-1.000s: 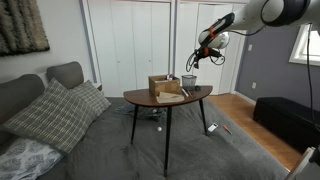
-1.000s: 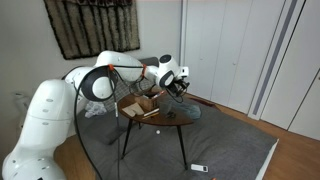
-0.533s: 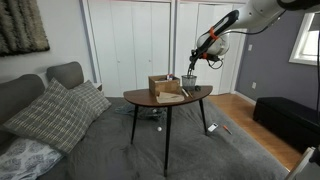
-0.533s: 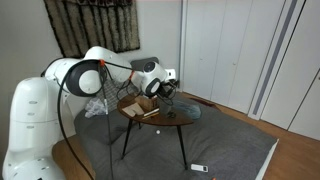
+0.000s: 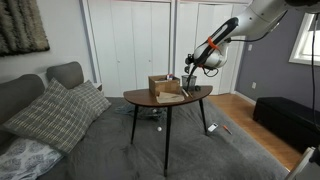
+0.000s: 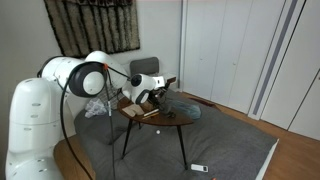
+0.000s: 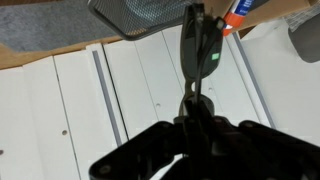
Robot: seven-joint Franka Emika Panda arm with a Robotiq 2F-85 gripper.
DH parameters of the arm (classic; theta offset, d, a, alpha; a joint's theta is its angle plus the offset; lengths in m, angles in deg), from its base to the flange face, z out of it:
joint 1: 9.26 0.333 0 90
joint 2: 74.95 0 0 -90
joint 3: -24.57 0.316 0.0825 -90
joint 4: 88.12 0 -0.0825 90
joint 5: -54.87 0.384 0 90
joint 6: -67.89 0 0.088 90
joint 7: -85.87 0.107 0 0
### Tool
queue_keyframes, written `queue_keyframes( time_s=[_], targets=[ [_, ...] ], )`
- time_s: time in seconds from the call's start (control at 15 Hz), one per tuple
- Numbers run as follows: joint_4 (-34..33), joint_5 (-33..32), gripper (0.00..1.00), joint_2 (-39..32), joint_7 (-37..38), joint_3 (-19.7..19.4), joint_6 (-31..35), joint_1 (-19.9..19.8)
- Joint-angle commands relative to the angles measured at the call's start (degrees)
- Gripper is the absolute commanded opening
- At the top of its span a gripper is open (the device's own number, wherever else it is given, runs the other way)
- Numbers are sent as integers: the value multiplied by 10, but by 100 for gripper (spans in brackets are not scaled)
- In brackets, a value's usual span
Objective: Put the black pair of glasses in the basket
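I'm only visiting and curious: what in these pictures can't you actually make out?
- Black glasses: identifiable only in the wrist view; too small in both exterior views.
- Mesh basket: cut off by the wrist view's top edge.
- Box: its contents are hidden by its walls in an exterior view.

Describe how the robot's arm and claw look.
The arm is glossy white, with fat rounded links and dark joint rings. A black cable hangs beside it. An orange band marks the forearm near the wrist. The claw is black with slim fingers.
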State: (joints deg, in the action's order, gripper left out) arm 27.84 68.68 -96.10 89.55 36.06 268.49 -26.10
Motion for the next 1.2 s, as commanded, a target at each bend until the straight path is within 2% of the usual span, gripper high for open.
queue_keyframes(
  time_s=[0.0, 0.47, 1.13],
  targets=[
    [24, -15, 5, -11, -1, 2, 72, -14],
    [16, -30, 5, -50, 9, 6, 114, -26],
    [10, -59, 5, -79, 3, 11, 87, -25]
  ],
)
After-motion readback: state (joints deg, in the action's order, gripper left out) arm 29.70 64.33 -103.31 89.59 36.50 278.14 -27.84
